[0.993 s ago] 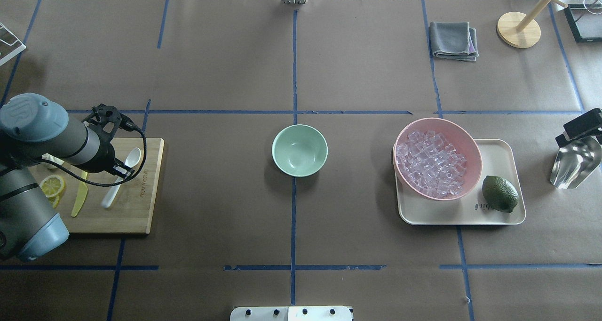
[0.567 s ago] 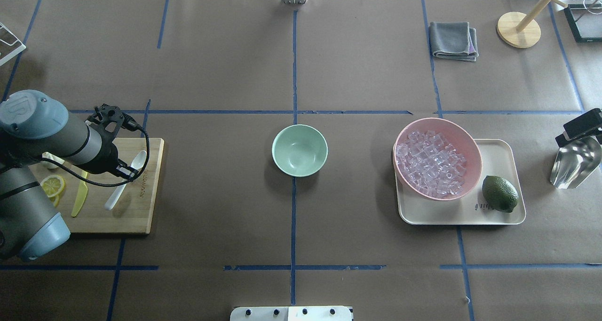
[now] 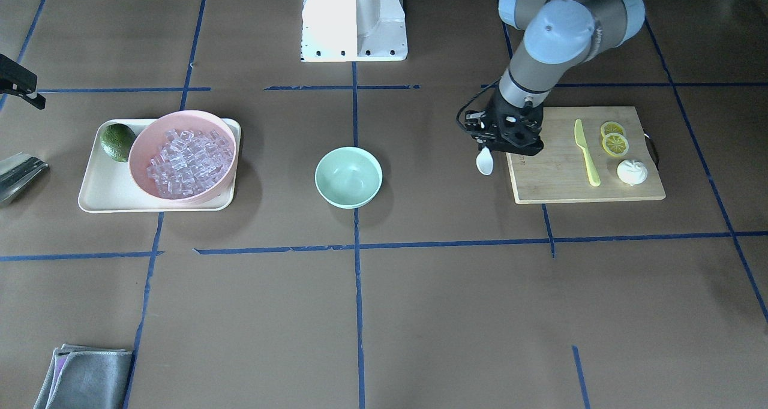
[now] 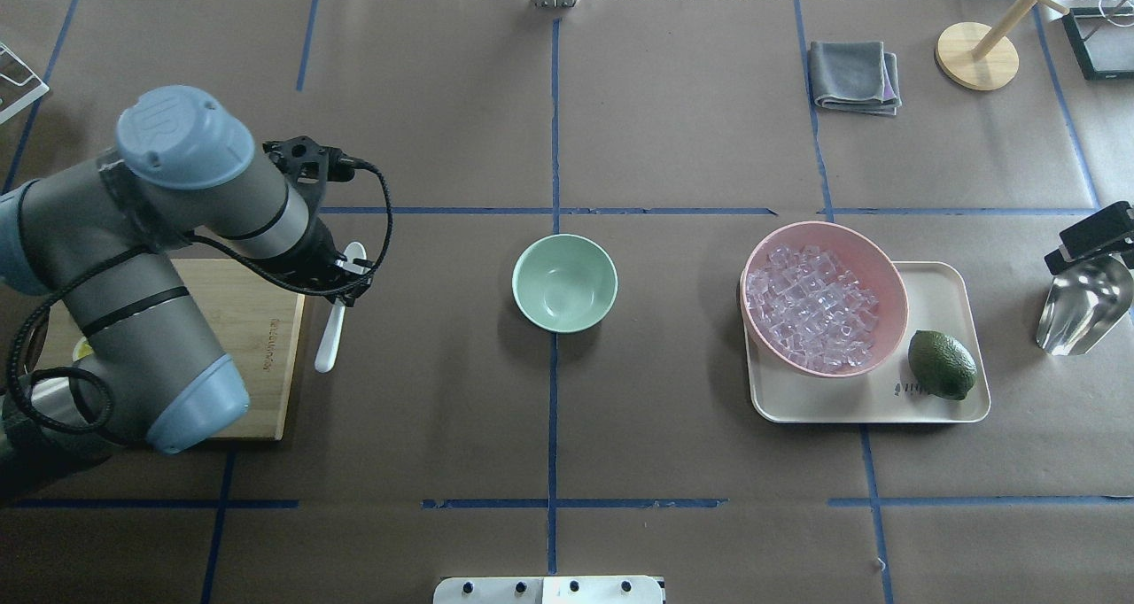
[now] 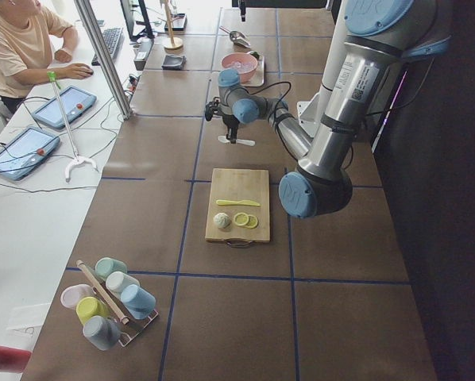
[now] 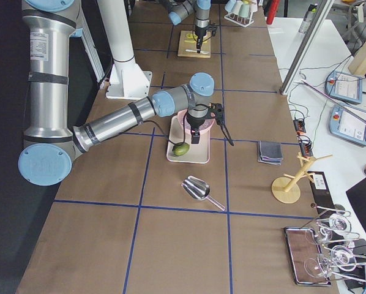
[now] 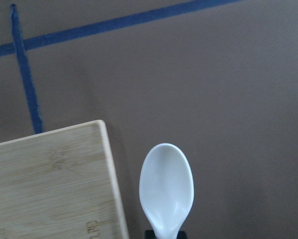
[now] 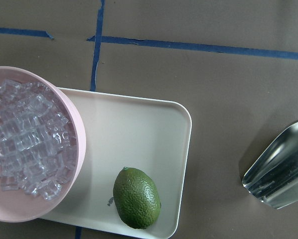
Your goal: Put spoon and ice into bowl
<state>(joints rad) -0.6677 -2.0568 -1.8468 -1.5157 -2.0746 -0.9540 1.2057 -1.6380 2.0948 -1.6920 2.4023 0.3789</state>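
My left gripper (image 4: pixel 345 283) closed on neck of small white plastic spoon (image 4: pixel 330 338), held above table (image 4: pixel 443 391) beside wooden cutting board (image 4: pixel 266 347) for carry to round mint-green bowl (image 4: pixel 532 276). Clear ice cubes (image 4: pixel 811 307) in pink bowl (image 4: pixel 893 294).

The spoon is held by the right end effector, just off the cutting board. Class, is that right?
No: the left end effector holds the spoon, just off the cutting board, as the overhead exterior view shows.

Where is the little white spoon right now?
In the overhead view the spoon hangs in the left gripper, just past the right edge of the cutting board, left of the green bowl.
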